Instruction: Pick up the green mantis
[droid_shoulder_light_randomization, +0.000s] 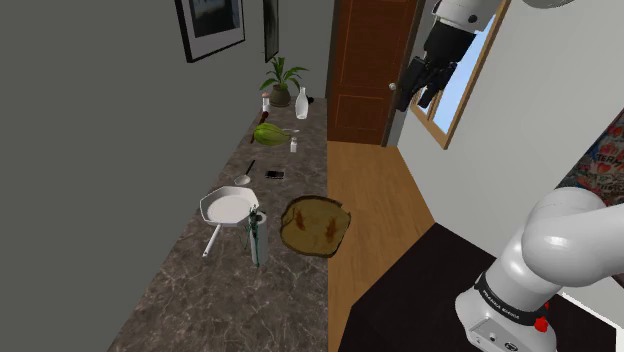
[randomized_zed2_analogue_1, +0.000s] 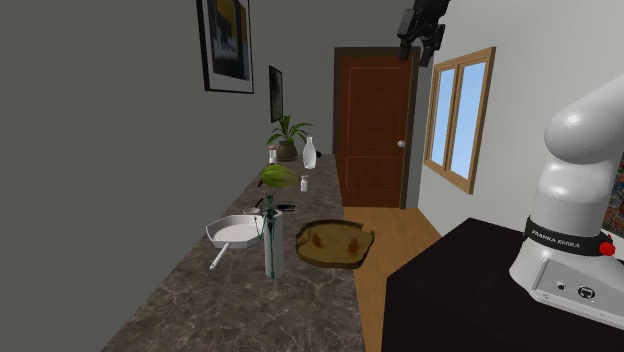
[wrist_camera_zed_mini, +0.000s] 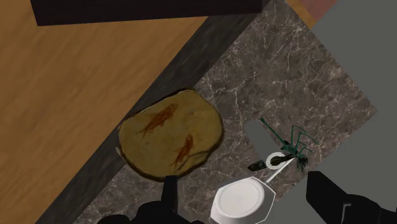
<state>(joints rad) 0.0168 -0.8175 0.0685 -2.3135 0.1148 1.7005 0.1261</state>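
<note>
Green mantis (droid_shoulder_light_randomization: 255, 238) stands upright on the dark marbled counter (droid_shoulder_light_randomization: 190, 300), just beside the white pan (droid_shoulder_light_randomization: 228, 208) and near the brown slab (droid_shoulder_light_randomization: 316, 225) bearing fish imprints. My gripper (droid_shoulder_light_randomization: 421, 93) hangs high, well apart from the mantis, in front of the window (randomized_zed2_analogue_1: 455, 120) and near the door (randomized_zed2_analogue_1: 372, 120). My arm rises from the stand (droid_shoulder_light_randomization: 420, 290), with the hand angled down toward the counter. My fingers (wrist_camera_zed_mini: 170, 191) stand apart, released, holding nothing
</note>
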